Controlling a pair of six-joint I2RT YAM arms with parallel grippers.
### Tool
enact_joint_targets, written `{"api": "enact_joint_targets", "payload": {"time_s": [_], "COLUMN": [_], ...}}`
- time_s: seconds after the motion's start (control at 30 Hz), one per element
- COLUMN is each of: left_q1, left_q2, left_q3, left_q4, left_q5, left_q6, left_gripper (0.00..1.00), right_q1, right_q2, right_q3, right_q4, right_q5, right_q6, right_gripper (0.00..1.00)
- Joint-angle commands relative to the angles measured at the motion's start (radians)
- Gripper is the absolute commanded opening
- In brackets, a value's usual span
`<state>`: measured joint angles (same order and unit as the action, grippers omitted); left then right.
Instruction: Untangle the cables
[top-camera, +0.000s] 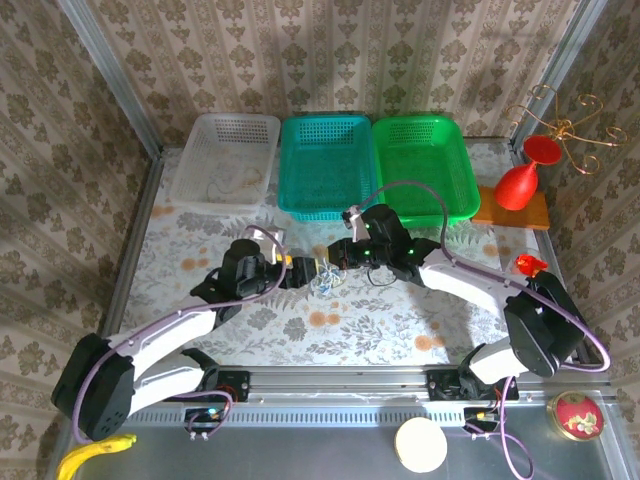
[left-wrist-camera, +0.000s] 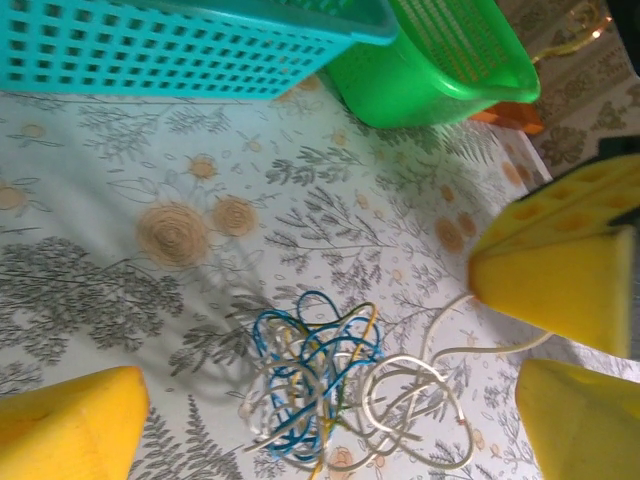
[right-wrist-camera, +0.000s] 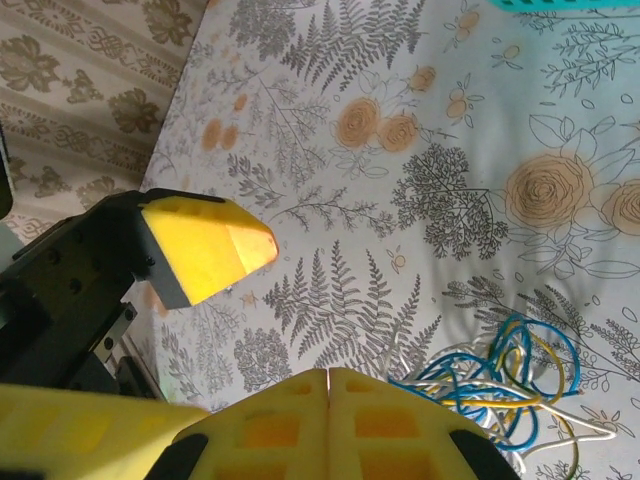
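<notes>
A tangle of thin blue, whitish and yellow cables (left-wrist-camera: 320, 385) hangs above the floral-printed tabletop (top-camera: 330, 335) at the centre of the overhead frame, below the teal plastic basket (top-camera: 328, 165) and between the two arms' tips. The left gripper (top-camera: 298, 269) stands spread, its yellow fingers (left-wrist-camera: 70, 425) in the lower corners of its wrist view, flanking the bundle. The right gripper (right-wrist-camera: 330, 372) is pressed together, pinching a whitish strand that runs from the tangle.
</notes>
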<state>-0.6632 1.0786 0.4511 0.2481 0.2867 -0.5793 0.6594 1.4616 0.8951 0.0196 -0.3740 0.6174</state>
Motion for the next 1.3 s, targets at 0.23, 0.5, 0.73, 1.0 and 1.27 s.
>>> {"api": "enact_joint_targets", "payload": {"time_s": [0.23, 0.5, 0.73, 1.0, 1.27], "left_q1": [-0.056, -0.058, -0.065, -0.072, -0.069], "left_q2": [0.151, 0.270, 0.394, 0.435, 0.331], "left_q3": [-0.012, -0.011, -0.017, -0.055, -0.098], "left_q4": [0.140, 0.279, 0.441, 0.491, 0.397], "left_q5": [0.019, 0.046, 0.109, 0.079, 0.005], "left_q6": [0.068, 0.058, 0.016, -0.017, 0.005], "left_gripper": [0.85, 0.70, 0.27, 0.00, 0.00], "right_q1": [0.005, 0.005, -0.003, -0.049, -0.076], "right_q2": [0.017, 0.009, 0.012, -0.026, -0.097], "right_q3": [0.028, 0.025, 0.031, 0.073, 0.086], "right_q4": [0.022, 0.028, 0.047, 0.025, 0.038], "right_q5": [0.007, 0.012, 0.024, 0.019, 0.008], "right_q6": [0.002, 0.008, 0.028, 0.031, 0.038], "right_gripper": [0.00, 0.00, 0.00, 0.00, 0.00]}}
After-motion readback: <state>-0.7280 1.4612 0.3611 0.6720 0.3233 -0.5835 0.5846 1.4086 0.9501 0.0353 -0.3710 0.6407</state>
